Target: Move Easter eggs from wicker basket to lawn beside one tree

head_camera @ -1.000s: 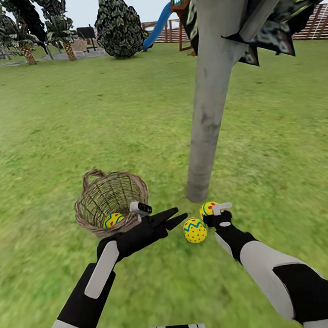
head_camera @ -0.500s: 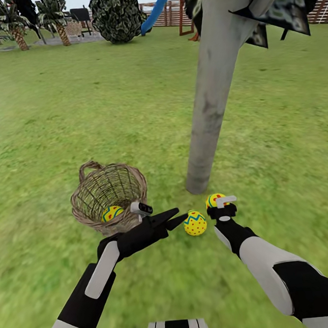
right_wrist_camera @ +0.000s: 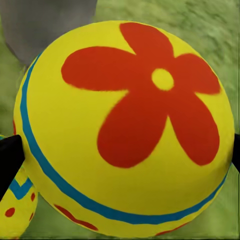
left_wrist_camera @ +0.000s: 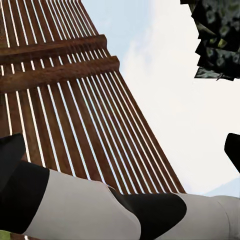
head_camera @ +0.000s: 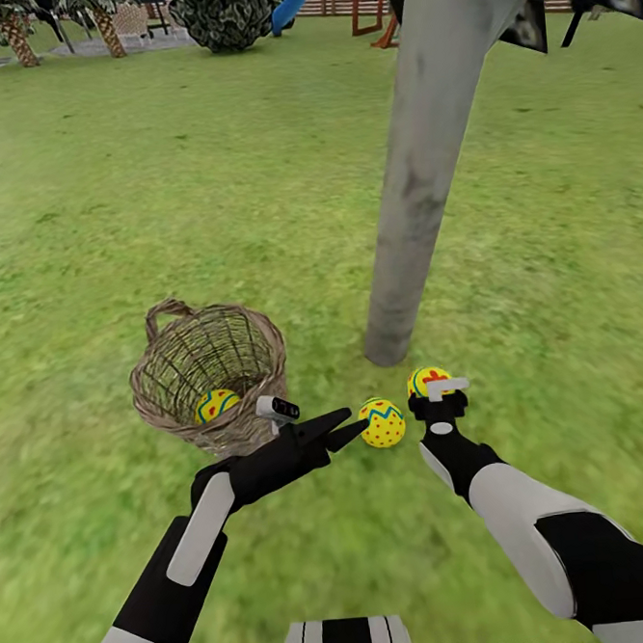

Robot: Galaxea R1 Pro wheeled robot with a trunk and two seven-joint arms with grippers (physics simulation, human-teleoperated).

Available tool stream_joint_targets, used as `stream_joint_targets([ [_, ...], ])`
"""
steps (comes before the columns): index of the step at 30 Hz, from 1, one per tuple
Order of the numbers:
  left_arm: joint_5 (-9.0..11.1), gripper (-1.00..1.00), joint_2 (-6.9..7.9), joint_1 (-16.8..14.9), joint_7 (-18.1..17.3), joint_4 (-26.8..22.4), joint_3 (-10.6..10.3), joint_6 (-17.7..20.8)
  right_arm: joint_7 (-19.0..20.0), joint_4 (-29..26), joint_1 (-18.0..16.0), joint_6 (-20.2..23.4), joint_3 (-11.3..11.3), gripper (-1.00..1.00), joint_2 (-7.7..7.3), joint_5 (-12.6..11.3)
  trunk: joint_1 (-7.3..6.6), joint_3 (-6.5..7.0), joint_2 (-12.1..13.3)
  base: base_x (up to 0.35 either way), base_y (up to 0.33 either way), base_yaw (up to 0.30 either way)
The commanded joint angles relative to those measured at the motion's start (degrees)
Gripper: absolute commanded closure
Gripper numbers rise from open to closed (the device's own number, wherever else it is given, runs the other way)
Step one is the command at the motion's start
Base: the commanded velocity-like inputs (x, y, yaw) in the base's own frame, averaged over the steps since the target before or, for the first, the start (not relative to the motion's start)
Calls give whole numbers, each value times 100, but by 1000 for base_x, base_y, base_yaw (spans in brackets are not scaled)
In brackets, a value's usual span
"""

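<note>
The right gripper (head_camera: 441, 389) is hanging low over the lawn (head_camera: 108, 184), just short of the foot of the tree (head_camera: 417, 179). Directly under and ahead of it is sitting the flower egg (head_camera: 425, 381), yellow with a red flower and a blue band. In the right wrist view this egg (right_wrist_camera: 125, 130) is lying between the two dark fingertips (right_wrist_camera: 10, 160), which are showing at either flank of it, so the jaws are standing wide about the egg; whether the pads are actually pressing on it, I cannot tell. The grey trunk (right_wrist_camera: 45, 25) is rising just beyond the egg.

To the inner side of the right gripper, near it, the dotted egg (head_camera: 382, 422) is resting on the grass; a sliver of it (right_wrist_camera: 12, 210) is peeking beside the flower egg in the right wrist view.

The left gripper (head_camera: 347, 428) is pointing toward the dotted egg, its tips just beside it, the fingers standing wide open. Behind and to the outer side of this gripper the basket (head_camera: 169, 411) is standing upright, and the third egg (head_camera: 216, 404) is sitting inside it, at the bottom.

The left wrist view is looking up at a slatted fence (left_wrist_camera: 60, 100), sky and leaves (left_wrist_camera: 220, 35), with a white-and-black arm (left_wrist_camera: 100, 210) crossing in front.
</note>
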Motion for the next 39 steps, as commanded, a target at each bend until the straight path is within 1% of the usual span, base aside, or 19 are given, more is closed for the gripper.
stream_joint_targets([
  [1, 20, -100, -1, -3, -4, 2, 0, 28, -136, 8, -4, 92, 25, 100, -2, 20, 1, -26, -3, 0, 0, 0],
  [3, 20, -100, -5, -3, -4, 2, 0, 28, -263, 8, -7, 237, 25, 100, -6, 26, 6, -71, -6, 0, 0, 0],
  [5, 20, -100, -3, -3, 1, 2, -4, 28, -291, 28, -12, 275, 25, 100, -7, 18, 11, -115, -8, 0, 0, 0],
  [9, 13, -100, -1, -3, 4, 2, -5, 28, -298, 47, -53, 284, 25, 100, -8, 16, 11, -115, -8, 0, 0, 0],
  [11, 12, -100, -4, -3, 4, 3, -45, 21, -298, 39, -56, 291, 25, 100, -1, 20, 11, -115, -8, 0, -12, 0],
  [16, 6, -100, -5, -3, 10, 2, -90, 19, -292, 58, -53, 285, 32, 100, 9, 39, 11, -115, -8, 0, -240, 0],
  [20, 11, -100, -5, -3, 13, 10, -97, 19, -238, 72, -49, 288, 35, 100, 18, 37, 11, -115, -8, 0, -28, 0],
  [21, 12, -100, -5, -3, 13, 10, -100, 19, -229, 72, -51, 286, 58, 100, 19, 88, 11, -115, -8, 0, -2, 0],
  [22, 12, -100, -5, -3, 15, 10, -104, 19, -222, 67, -51, 285, 158, 100, 27, 272, 11, -115, -8, 0, 0, 0],
  [23, 10, -100, -9, -3, 18, 49, -105, 2, -207, 59, -55, 289, 222, 100, 38, 394, 14, -137, -10, 0, 0, 0],
  [25, 4, -100, -16, -3, 19, 239, -106, -160, 119, 44, -72, 293, 247, 100, 26, 450, 19, -181, -12, 0, 0, 0],
  [26, 5, -100, -46, -3, 16, 316, -106, -238, 302, 29, -90, 293, 250, 100, 11, 463, 19, -181, -12, 0, 0, 0],
  [27, 5, -100, -73, -3, 14, 348, -106, -273, 375, 16, -111, 294, 249, 100, 5, 473, 19, -181, -12, 0, 0, 0],
  [29, 7, -100, -89, -3, 13, 337, -119, -292, 409, 5, -124, 290, 246, 100, 2, 480, 24, -226, -15, 0, 0, 0],
  [33, 11, -100, -85, -3, 13, 272, -448, -297, 413, -10, -127, 294, 244, 100, 17, 481, 35, -314, -20, 0, 0, 0],
  [35, 12, -100, -85, -3, 13, 266, -487, -297, 406, -44, -127, 294, 244, 100, 9, 478, 40, -359, -23, 0, 0, 0],
  [39, 12, -100, -84, -3, 13, 265, -492, -297, 370, -187, -127, 302, 236, 100, 22, 467, 50, -447, -28, 0, 0, 0],
])
